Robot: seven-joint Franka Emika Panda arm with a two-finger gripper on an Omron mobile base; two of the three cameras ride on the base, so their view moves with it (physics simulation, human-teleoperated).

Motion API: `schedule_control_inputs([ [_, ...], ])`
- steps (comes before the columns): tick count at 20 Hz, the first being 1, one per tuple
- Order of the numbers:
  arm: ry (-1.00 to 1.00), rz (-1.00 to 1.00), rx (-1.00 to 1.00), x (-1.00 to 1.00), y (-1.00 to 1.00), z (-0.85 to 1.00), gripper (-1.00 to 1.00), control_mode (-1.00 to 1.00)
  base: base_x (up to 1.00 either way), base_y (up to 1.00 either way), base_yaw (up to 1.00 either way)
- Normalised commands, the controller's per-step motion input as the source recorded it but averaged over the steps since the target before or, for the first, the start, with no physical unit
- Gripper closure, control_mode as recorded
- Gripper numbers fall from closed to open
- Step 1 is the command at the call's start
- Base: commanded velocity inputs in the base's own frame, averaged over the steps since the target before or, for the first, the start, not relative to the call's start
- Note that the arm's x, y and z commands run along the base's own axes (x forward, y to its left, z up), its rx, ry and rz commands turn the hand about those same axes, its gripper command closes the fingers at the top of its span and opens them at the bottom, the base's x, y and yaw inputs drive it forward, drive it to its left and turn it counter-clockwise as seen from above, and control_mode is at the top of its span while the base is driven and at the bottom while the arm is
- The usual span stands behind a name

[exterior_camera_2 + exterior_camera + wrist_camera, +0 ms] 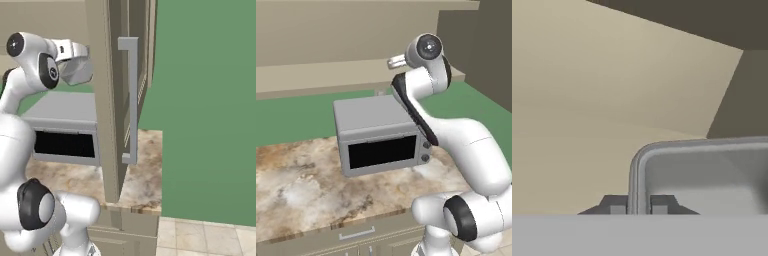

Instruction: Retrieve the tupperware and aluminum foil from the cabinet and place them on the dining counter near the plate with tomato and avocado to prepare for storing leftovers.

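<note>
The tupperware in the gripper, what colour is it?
Pale grey, slightly translucent tupperware; best in the hand view.

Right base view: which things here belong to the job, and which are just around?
Job:
- tupperware, rim pinched in the shut gripper
- cabinet, door open

Just around:
- grey oven
- marbled counter under the oven

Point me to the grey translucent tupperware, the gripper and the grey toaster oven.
Grey translucent tupperware (712, 175): hand view, inner wall.
Gripper (638, 205): hand view, between fingertips, clamped on tupperware rim.
Grey toaster oven (368, 114): left base view, top panel.
</note>
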Motion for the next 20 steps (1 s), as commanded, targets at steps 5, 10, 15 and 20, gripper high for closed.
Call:
schedule_control_inputs([
  [5, 0.16, 0.00, -0.11, -1.00, 0.06, 0.11, 1.00, -1.00, 0.00, 0.00, 0.00],
  [10, 0.10, 0.00, -0.06, -0.96, -0.04, 0.00, 1.00, -1.00, 0.00, 0.00, 0.00],
  [15, 0.16, 0.03, -0.04, -0.60, -0.03, 0.00, 1.00, -1.00, 0.00, 0.00, 0.00],
  [20, 0.05, 0.01, -0.02, -0.11, 0.01, 0.00, 1.00, 1.00, -0.64, 0.25, 0.02],
])
